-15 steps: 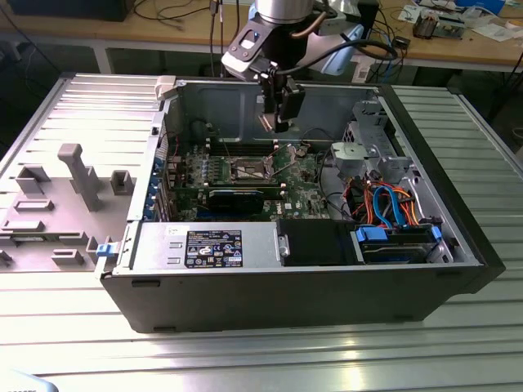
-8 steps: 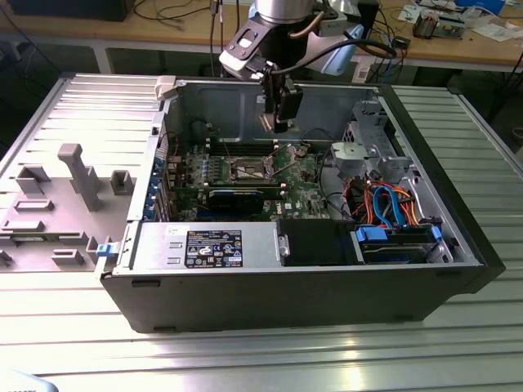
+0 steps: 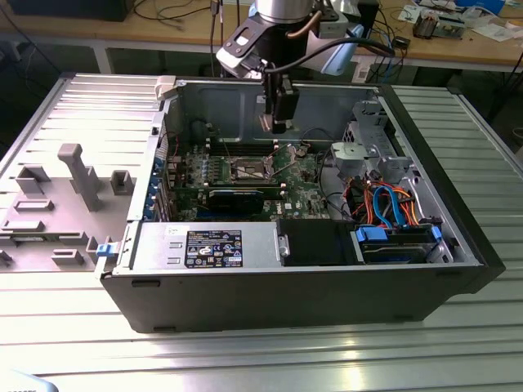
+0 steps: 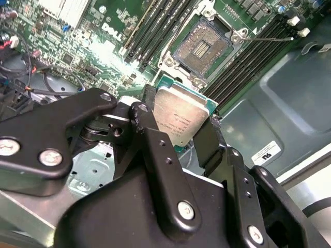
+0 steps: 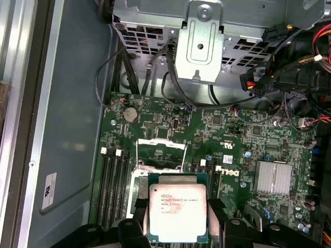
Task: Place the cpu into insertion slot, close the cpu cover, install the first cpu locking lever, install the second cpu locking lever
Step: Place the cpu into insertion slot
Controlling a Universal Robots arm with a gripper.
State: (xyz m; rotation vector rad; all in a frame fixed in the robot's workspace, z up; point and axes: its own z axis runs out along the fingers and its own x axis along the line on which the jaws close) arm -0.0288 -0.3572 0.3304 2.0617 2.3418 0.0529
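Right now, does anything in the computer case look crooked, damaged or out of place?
Nothing stands out. The gripper holds the cpu by two edges above the green board, not yet in the insertion slot, which lies open and empty. I see no damage on either.

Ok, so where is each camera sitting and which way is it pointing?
Exterior view: off the arm, raised, looking down into the open computer case; arm and hand show.
First wrist view: on the wrist, facing down on the motherboard; the fingers show.
Second wrist view: on the wrist, angled past the hand's black links toward the insertion slot.
Both wrist views share the cpu, held in the hand.
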